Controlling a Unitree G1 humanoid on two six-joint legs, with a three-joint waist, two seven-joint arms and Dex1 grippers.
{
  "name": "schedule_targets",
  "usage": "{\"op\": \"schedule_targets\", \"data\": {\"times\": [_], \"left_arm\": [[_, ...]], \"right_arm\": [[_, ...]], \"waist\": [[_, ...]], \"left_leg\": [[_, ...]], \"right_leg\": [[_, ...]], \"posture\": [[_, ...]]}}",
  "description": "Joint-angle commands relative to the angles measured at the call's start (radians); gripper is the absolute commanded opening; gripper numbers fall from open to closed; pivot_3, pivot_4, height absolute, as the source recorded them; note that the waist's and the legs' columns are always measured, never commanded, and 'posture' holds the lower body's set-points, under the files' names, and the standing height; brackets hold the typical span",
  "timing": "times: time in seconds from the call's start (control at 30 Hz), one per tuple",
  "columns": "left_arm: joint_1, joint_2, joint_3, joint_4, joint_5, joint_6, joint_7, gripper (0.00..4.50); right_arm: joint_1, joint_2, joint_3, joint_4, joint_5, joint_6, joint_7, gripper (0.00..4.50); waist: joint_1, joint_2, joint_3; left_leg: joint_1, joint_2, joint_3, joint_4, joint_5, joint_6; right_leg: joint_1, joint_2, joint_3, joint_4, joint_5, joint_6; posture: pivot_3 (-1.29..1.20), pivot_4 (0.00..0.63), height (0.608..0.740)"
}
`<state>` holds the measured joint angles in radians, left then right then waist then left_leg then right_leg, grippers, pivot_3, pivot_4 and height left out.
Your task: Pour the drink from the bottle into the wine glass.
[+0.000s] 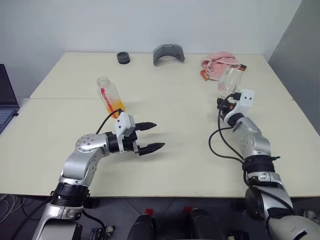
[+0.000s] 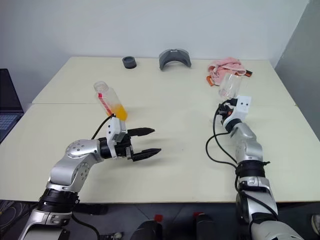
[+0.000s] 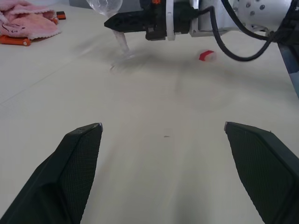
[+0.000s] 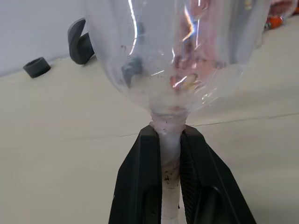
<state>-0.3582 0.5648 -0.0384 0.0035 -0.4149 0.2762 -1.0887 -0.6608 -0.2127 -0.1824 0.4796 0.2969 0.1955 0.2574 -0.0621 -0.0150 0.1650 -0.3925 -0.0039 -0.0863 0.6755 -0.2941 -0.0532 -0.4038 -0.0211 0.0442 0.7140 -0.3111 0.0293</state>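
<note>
Wine glass [image 4: 173,60] clamped by its stem in the right fingers [image 4: 140,186], tilted over the surface [image 1: 175,150].
Bottle [image 1: 111,97] of orange drink [image 1: 117,106] stands uncapped behind the wide-open, empty left fingers [image 1: 155,146]; pink cloth [image 1: 219,64], grey holder [image 1: 168,52], red cap [image 3: 206,55] nearby.

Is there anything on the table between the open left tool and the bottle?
Nothing visible. The bottle stands just beyond the left tool, toward the robot's left, with bare table around them. The right tool is shut on the glass stem, far off to the right.
</note>
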Motion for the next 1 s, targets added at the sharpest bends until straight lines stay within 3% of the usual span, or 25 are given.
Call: {"op": "schedule_targets", "data": {"times": [0.03, 0.17, 0.37, 0.5, 0.67, 1.0], "left_arm": [[0.017, 0.017, 0.028, -0.021, -0.001, -0.005, 0.01, 4.5], [0.031, 0.023, 0.035, -0.025, -0.002, -0.002, 0.02, 4.5], [0.045, 0.028, 0.042, -0.027, -0.008, 0.001, 0.035, 4.5], [0.052, 0.028, 0.069, -0.01, 0.003, -0.01, 0.071, 4.5], [0.076, 0.002, 0.154, 0.023, 0.036, -0.039, 0.227, 4.5], [0.194, 0.016, 0.224, -0.108, 0.0, 0.019, 0.305, 4.5]], "right_arm": [[0.102, 0.019, 0.055, -0.012, -0.059, -0.016, 0.001, 0.22], [0.173, 0.027, 0.066, -0.048, -0.08, -0.026, -0.006, 0.22], [0.215, 0.029, 0.09, -0.045, -0.14, -0.131, -0.003, 0.22], [0.175, 0.036, 0.103, -0.023, -0.175, -0.261, 0.0, 0.22], [0.079, 0.081, 0.153, 0.0, -0.213, -0.399, 0.026, 0.22], [-0.096, 0.204, 0.265, 0.214, -0.243, -0.44, 0.148, 0.22]], "waist": [[0.002, -0.001, -0.001], [0.004, -0.003, -0.002], [0.005, -0.003, -0.002], [0.005, -0.003, -0.002], [-0.007, 0.0, 0.0], [-0.018, 0.002, 0.002]], "left_leg": [[0.0, 0.0, -0.001, 0.0, 0.0, 0.0], [0.004, 0.0, -0.003, 0.0, 0.0, 0.0], [0.032, -0.001, -0.006, -0.014, 0.0, 0.0], [0.031, -0.001, -0.007, -0.014, 0.0, 0.0], [0.03, 0.0, -0.006, -0.015, 0.0, 0.0], [0.026, 0.003, -0.006, -0.017, 0.0, 0.0]], "right_leg": [[0.0, 0.0, 0.0, 0.0, 0.0, 0.0], [0.004, 0.0, 0.0, 0.0, 0.0, 0.0], [0.034, 0.002, -0.002, -0.017, 0.0, 0.0], [0.032, 0.002, -0.003, -0.018, 0.0, 0.0], [0.029, 0.002, -0.001, -0.017, 0.0, 0.0], [0.024, -0.001, -0.001, -0.017, 0.0, 0.0]], "posture": [[0.0, 0.15, 0.74], [0.0, 0.15, 0.74], [0.0, 0.15, 0.74], [0.0, 0.15, 0.74], [0.0, 0.15, 0.74], [0.0, 0.15, 0.74]]}}
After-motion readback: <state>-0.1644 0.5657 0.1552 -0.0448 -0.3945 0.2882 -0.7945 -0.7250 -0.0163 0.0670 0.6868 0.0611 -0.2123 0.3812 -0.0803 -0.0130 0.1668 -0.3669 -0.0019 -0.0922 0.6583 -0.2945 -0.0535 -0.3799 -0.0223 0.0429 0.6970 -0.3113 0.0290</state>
